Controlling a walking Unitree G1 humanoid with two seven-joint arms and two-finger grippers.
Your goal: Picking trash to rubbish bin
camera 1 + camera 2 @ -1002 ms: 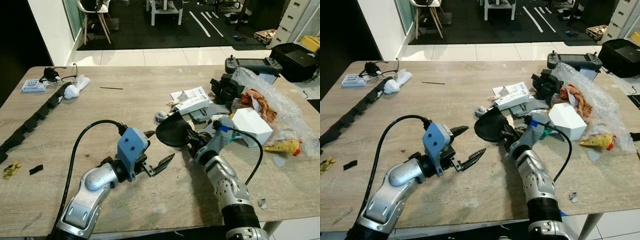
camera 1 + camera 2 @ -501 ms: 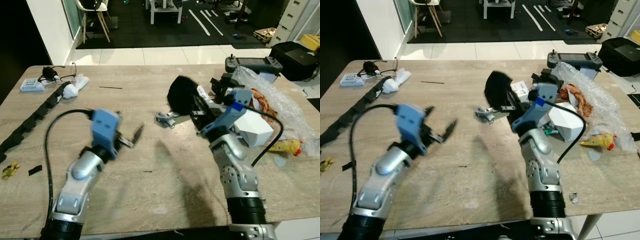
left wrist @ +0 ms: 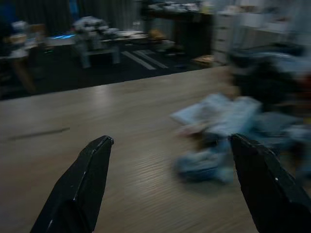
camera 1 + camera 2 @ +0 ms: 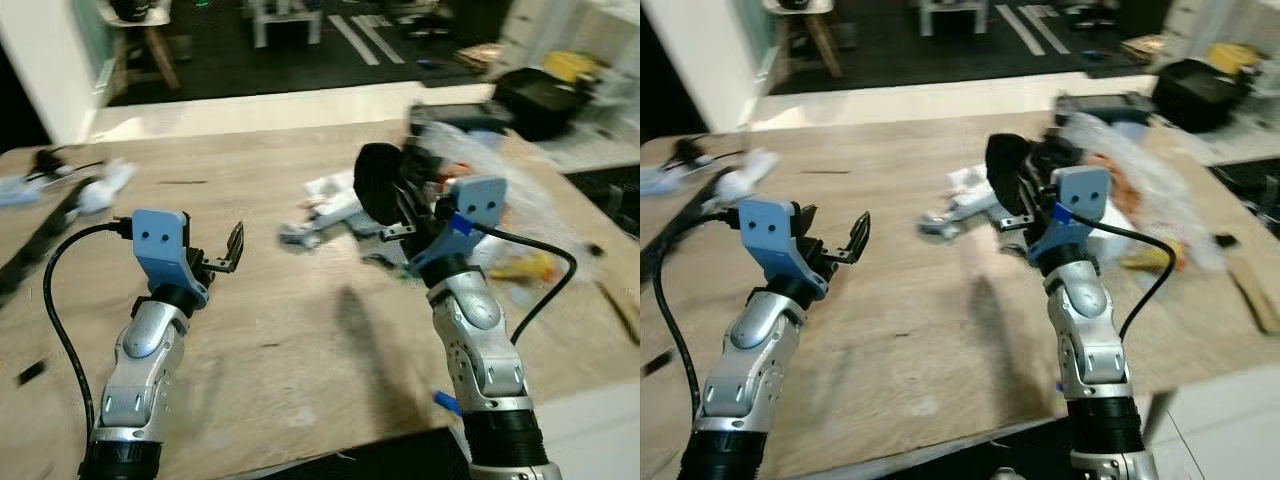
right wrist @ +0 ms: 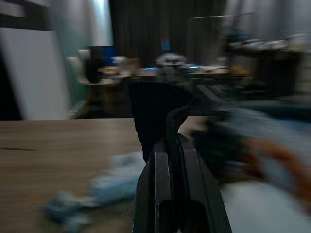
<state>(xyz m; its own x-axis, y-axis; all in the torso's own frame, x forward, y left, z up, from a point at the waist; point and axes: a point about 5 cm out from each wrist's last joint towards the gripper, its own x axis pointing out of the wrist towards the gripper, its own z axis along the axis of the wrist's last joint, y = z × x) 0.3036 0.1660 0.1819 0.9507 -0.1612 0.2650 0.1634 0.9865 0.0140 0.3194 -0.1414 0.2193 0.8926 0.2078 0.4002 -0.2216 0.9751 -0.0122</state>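
My right gripper (image 5: 167, 148) is shut on a black, floppy piece of trash (image 4: 377, 180) and holds it up above the wooden table (image 4: 300, 330), over the pile of litter. The piece also shows dark and blurred against the fingers (image 5: 155, 104) in the right wrist view. My left gripper (image 4: 225, 255) is raised over the left half of the table, open and holding nothing. Its two black fingers (image 3: 92, 165) stand wide apart. A blurred heap of white and grey trash (image 4: 325, 205) lies on the table between the two arms.
Bubble wrap and orange and yellow wrappers (image 4: 1130, 160) crowd the table's right side. A black strip (image 4: 40, 225) and a white crumpled wad (image 4: 105, 185) lie at the far left. A black bag (image 4: 535, 95) sits on the floor beyond. The whole picture is motion-blurred.
The right gripper has lifted the black piece off the table and holds it higher. The left arm has swung left and up. The camera has turned, shifting the whole scene left.
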